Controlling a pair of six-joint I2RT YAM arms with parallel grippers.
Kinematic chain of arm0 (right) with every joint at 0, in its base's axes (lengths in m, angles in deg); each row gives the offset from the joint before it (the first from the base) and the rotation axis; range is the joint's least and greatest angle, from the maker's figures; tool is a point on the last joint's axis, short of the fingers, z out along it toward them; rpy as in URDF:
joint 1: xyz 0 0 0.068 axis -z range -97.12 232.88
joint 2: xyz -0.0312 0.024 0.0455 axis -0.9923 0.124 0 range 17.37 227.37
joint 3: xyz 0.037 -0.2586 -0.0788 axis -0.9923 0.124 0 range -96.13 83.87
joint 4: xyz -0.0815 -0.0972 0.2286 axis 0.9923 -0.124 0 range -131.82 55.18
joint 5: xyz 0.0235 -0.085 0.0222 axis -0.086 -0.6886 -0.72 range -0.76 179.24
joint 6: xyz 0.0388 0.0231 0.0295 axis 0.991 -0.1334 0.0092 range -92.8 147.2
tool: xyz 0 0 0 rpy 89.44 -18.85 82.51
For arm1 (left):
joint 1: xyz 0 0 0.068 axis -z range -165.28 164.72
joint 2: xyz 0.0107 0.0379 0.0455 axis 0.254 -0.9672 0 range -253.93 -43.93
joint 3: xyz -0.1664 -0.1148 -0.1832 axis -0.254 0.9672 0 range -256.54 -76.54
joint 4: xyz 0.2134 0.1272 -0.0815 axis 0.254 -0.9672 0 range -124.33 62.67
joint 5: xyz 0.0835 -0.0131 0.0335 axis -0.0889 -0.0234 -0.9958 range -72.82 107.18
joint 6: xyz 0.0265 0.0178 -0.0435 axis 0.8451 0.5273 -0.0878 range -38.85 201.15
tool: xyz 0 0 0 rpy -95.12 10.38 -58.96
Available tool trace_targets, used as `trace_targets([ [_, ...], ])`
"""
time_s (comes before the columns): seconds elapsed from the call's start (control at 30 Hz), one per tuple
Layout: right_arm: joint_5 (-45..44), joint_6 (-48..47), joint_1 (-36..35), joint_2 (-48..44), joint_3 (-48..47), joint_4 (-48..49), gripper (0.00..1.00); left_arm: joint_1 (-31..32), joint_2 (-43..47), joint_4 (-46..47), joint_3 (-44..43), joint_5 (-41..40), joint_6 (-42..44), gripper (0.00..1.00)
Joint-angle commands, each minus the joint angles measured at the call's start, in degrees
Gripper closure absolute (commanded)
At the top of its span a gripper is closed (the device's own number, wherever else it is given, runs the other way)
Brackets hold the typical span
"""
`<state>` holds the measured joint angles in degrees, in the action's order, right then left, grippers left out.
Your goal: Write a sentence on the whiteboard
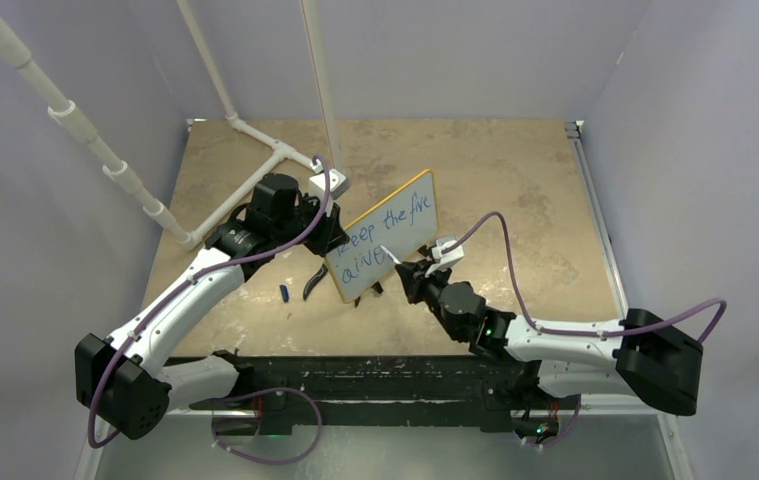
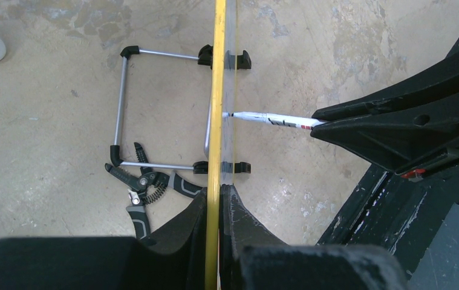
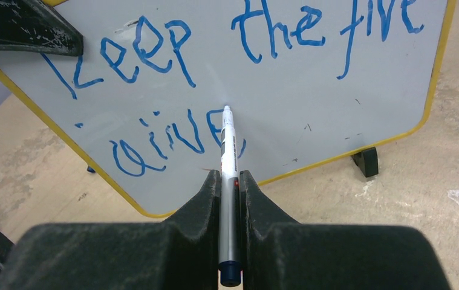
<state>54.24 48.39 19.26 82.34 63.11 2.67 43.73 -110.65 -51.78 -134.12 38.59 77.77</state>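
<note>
The whiteboard (image 3: 341, 103) is stood on its feet near the middle of the table (image 1: 515, 170). Its near-left end is clamped edge-on in the left tool (image 2: 219, 194), which is narrowed onto the yellow frame. The long axis is laid level, from near left to far right, and the written face is turned toward the near right.

The sentence (image 3: 145, 57) is judged well advanced. A top line in blue, read as "keep the fire", is finished. A second line of a few letters, something like "aive", is begun beneath it.

The marker (image 3: 228, 151) is held tight in the right tool (image 3: 230, 176), with its blue end toward the wrist and its tip pressed to the board at the last letter of the lower line. Its long axis is set nearly square to the board face, pointing far left.

Bare white is left to the right of the lower line, so the closing word is thought unfinished. Lifting the marker away is also left to do.
</note>
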Motion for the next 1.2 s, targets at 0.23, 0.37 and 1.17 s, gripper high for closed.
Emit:
trace_targets([
  [0.23,-0.95,-0.08,0.16,1.46,-2.65,0.94,1.00,-0.16,1.19,0.64,-0.21,-0.79,0.83,1.00],
  [0.37,-1.87,0.70,0.16,1.56,-2.33,-0.04,1.00,-0.14,1.23,0.65,-0.19,-0.86,0.83,1.00],
  [1.17,-0.77,2.28,0.16,1.30,-1.23,-1.25,1.00,-0.19,1.42,0.48,-0.35,-1.12,0.74,1.00],
])
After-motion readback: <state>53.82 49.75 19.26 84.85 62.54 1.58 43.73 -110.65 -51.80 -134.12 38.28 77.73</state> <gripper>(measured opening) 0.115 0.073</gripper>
